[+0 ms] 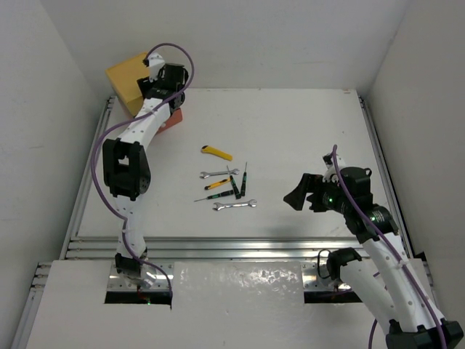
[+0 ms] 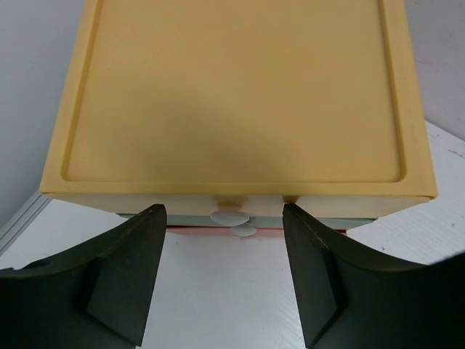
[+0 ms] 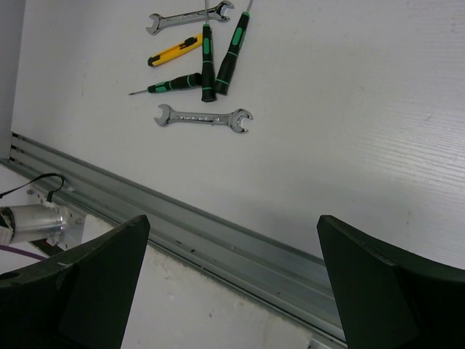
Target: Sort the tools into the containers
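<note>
Yellow plastic marks the top of the drawer stack [image 1: 129,78], which is seen in the overhead view at the far left corner of the surface [image 1: 305,131], with the left pincer [image 1: 173,81] held at its front. Nothing has been sorted, as far as can be judged: the utility knives [image 1: 216,152], two wrenches [image 1: 218,173] [image 1: 235,206] and the thin screwdrivers [image 1: 234,187] are all found loose mid-surface, well apart from the stack. The right pincer [image 1: 294,198] is poised to the right of them. In the left wrist view the yellow drawer [image 2: 232,94] is shown shut, with slivers of the green drawer [image 2: 182,217] and orange-red drawer [image 2: 290,230] under it. The left pincer's fingers [image 2: 131,269] are spread either side of the white knob [image 2: 229,215] and nothing is pinched, so the opening of a first drawer is judged to be the step in hand. In the right wrist view the right pincer [image 3: 232,222] is spread wide and empty, and the nearer wrench [image 3: 204,117], the small yellow utility knife and the green-and-black screwdrivers [image 3: 208,62] lie beyond it, untouched. Every tool is left to be placed.
</note>
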You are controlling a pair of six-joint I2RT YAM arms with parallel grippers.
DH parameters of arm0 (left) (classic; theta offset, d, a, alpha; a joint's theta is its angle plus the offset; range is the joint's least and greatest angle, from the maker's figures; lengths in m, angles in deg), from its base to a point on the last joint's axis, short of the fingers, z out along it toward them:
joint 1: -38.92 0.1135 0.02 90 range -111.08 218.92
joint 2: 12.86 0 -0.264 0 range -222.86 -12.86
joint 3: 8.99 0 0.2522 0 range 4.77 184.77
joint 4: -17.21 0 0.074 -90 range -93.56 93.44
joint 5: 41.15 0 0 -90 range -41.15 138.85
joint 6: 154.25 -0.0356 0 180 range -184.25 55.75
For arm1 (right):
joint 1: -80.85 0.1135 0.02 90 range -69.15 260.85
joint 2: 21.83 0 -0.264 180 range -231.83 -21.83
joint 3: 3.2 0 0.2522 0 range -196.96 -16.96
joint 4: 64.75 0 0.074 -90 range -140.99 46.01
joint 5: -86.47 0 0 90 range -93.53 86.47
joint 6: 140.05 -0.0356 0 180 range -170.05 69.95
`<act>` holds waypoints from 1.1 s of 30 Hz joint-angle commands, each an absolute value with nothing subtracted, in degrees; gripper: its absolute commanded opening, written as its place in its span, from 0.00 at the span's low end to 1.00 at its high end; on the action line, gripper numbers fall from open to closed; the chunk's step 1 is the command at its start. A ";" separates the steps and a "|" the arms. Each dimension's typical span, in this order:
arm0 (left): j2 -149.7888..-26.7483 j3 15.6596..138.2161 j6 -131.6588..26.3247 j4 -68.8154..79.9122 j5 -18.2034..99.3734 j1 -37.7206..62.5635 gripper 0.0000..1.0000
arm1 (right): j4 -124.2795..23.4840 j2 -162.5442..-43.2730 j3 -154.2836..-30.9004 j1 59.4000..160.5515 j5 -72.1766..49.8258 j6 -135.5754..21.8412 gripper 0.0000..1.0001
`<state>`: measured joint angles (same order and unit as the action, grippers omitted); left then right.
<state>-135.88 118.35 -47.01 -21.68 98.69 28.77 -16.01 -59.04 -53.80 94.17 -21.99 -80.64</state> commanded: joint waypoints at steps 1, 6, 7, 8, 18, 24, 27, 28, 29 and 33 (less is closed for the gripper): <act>-135.82 121.05 -48.16 -19.49 98.24 28.90 0.63 | -17.77 -59.01 -54.93 94.47 -22.87 -80.02 0.99; -136.35 120.17 -48.08 -19.14 98.77 28.90 0.59 | -17.60 -58.92 -55.01 94.47 -22.78 -80.11 0.99; -136.44 120.00 -48.07 -19.06 98.77 28.90 0.55 | -17.68 -58.92 -55.01 94.47 -22.78 -80.02 0.99; -136.52 120.08 -47.99 -19.06 98.77 28.99 0.55 | -17.68 -58.92 -54.93 94.47 -22.87 -80.02 0.99; -136.87 118.68 -46.49 -18.97 97.98 29.69 0.53 | -17.95 -59.18 -54.75 94.38 -23.22 -79.76 0.99; -137.58 118.67 -45.79 -19.49 97.89 29.69 0.53 | -18.30 -59.62 -54.58 94.47 -23.22 -79.67 0.99; -137.67 117.97 -45.44 -19.41 98.41 29.69 0.58 | -18.39 -59.80 -54.49 94.47 -23.13 -79.58 0.99; -137.67 117.80 -45.35 -19.23 98.50 29.78 0.56 | -18.39 -59.80 -54.49 94.47 -23.13 -79.58 0.99; -137.75 117.62 -45.52 -18.88 98.33 29.78 0.51 | -18.47 -59.80 -54.57 94.47 -23.13 -79.50 0.99; -137.84 117.71 -45.44 -18.88 98.50 30.04 0.43 | -18.30 -59.80 -54.49 94.47 -22.96 -79.41 0.99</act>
<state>-137.81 117.56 -45.90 -21.16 97.71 29.25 -16.19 -59.78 -53.80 94.17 -22.23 -80.09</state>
